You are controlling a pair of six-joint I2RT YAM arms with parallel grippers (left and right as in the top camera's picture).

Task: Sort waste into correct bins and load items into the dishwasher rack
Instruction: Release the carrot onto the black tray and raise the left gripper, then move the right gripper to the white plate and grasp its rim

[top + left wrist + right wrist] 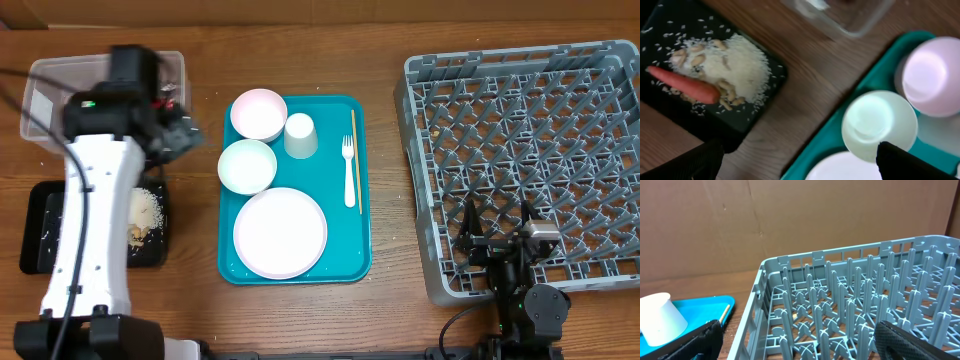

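My left gripper is open and empty above the wood between the black tray and the teal tray. In the left wrist view, the gripper looks down on the black tray, which holds an orange carrot, white rice and beige nuts. The clear tub stands behind it. On the teal tray are a white plate, two bowls, a cup, a fork and a wooden stick. My right gripper is open over the grey rack's front left part.
The left arm's white body hides part of the black tray in the overhead view. The right wrist view shows the rack wall, the cup and the stick. Bare wood lies between the teal tray and the rack.
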